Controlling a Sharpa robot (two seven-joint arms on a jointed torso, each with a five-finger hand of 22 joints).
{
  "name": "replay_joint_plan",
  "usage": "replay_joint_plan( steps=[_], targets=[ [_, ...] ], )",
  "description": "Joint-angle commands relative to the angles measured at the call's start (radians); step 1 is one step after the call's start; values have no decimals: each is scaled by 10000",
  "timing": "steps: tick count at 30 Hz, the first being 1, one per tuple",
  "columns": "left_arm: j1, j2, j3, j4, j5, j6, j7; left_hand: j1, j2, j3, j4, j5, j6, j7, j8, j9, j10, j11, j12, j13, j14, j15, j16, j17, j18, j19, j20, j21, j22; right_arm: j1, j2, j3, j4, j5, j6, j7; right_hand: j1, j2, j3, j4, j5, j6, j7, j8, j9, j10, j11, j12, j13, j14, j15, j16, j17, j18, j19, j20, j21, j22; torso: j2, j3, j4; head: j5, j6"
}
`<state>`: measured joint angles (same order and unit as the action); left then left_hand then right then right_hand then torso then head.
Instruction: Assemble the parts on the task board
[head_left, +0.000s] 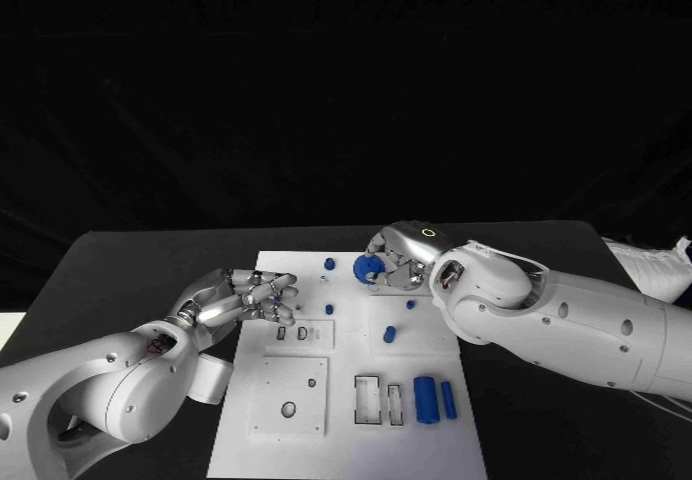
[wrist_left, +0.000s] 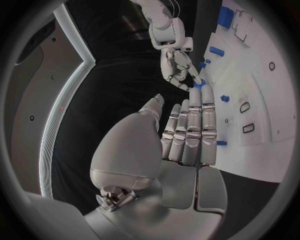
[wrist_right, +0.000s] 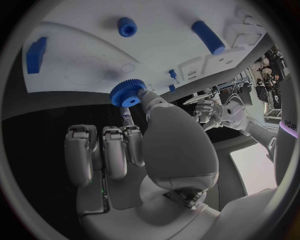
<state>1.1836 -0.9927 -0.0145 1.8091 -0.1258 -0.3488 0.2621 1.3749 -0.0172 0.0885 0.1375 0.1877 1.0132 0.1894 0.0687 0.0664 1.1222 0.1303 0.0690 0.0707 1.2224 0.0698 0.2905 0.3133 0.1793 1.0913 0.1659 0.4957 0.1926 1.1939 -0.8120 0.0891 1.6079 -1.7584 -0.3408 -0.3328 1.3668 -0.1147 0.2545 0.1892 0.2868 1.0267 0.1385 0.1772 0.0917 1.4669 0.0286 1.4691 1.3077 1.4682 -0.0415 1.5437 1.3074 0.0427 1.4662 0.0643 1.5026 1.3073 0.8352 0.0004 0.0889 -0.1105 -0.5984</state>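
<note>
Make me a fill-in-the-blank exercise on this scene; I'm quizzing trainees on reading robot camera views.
1. The right hand holds a blue ____ with teeth round its rim.
2. The task board is ____ in colour.
3. The left hand holds ____.
4. The table under the board is ____.

Missing words: gear; white; nothing; black

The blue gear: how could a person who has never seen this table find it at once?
Look at the white task board, at its far edge. There the right hand holds the blue gear in its fingers. Unlike the other blue parts, it is round with teeth along its rim.
</note>
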Motion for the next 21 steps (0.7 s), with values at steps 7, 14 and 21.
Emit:
replay_joint_plan(
  steps=[7, 14, 21],
  targets=[
    [6, -86, 5, 47, 193, 18, 208, 27, 2, 56, -8, -33, 1, 54, -49, -17, -57, 44, -58, -20, -83, -23, 72, 20, -1, -60, 9, 69, 21, 24, 532, -4, 42, -215, -105, -158, -122, -25, 78, 7, 84, 567, -331, -75, -4, 513, -69, 30, 1882, 923, -69, 53, 2142, -106, 419, -76, 33, 1136, 13, 3, -12, 145, -29],
    [6, -111, 5, 69, 205, 21, 227, 31, -1, 60, -13, -34, -6, 56, -51, -18, -66, 46, -60, -22, -88, -21, 75, 27, -1, -65, 10, 73, 23, 14, 1282, -52, -621, -239, -47, -90, -122, -24, 91, -1, 78, 561, -330, -82, -7, 511, -69, 27, 1881, 924, -69, 55, 2147, -104, 416, -76, 30, 1130, 20, 25, -21, 245, -65],
    [6, -98, 6, 71, 207, 29, 235, 31, -1, 60, -13, -34, -6, 56, -51, -18, -66, 46, -60, -22, -88, -21, 75, 27, -1, -65, 10, 73, 23, -48, 1832, -128, -1132, -285, -53, -26, -118, -17, 109, -11, 73, 558, -330, -89, -10, 511, -69, 26, 1881, 926, -69, 58, 2155, -106, 420, -76, 34, 1140, 17, 25, -8, 288, -74]
  ],
)
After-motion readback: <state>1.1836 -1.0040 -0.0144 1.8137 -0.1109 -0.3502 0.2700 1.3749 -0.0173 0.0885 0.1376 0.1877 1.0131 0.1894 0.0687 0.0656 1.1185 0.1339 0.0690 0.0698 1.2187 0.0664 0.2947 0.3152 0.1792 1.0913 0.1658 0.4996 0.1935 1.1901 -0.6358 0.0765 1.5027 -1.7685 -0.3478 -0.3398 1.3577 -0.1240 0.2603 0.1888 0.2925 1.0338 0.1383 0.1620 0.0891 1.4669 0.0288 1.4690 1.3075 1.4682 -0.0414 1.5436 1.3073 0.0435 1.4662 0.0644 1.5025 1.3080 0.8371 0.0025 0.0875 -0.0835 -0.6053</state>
